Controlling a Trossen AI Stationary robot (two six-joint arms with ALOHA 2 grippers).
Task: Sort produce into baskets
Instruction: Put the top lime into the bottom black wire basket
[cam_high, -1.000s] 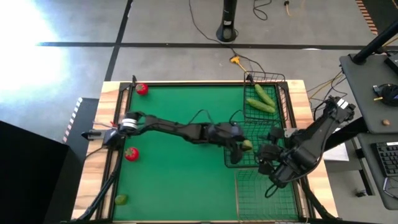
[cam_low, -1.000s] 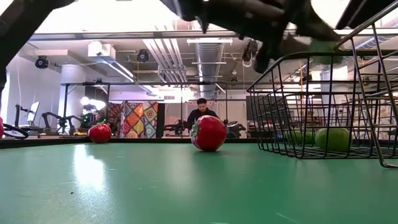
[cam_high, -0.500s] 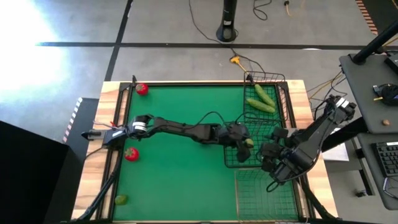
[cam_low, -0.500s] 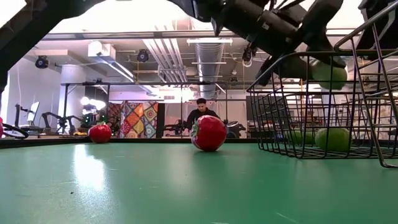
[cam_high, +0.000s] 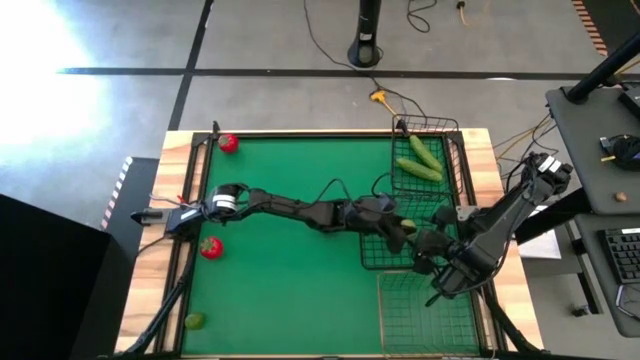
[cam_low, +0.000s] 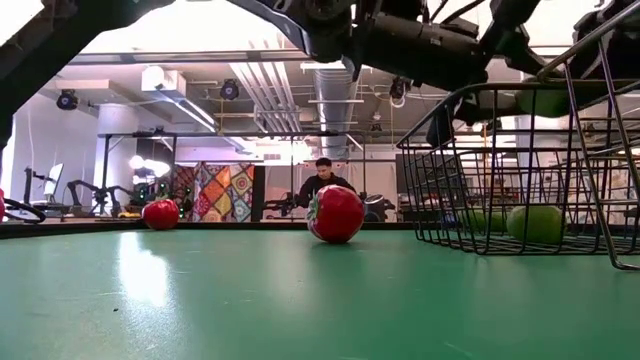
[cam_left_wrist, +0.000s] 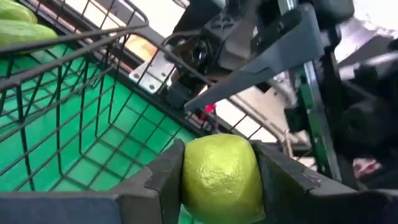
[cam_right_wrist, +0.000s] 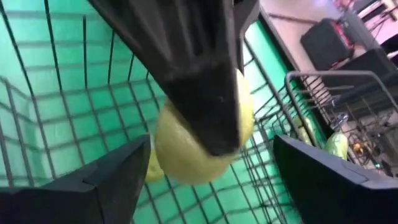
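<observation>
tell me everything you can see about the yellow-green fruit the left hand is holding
The yellow-green fruit is small, round and dimpled like a toy lime, matte and plastic-looking. It sits clamped between the left hand's two dark fingers, above the dark square basket and clear of its floor. The right hand is open on either side of it, not touching.

Person beyond green table

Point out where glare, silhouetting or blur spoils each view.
High view: window glare whitens the floor at upper left; the table is evenly lit. Low view: both arms are black silhouettes against bright ceiling lights, with a sheen on the green surface. Left wrist view: the yellow-green fruit in the left gripper is sharp, the background washed out. Right wrist view: the near dark finger is blurred.
</observation>
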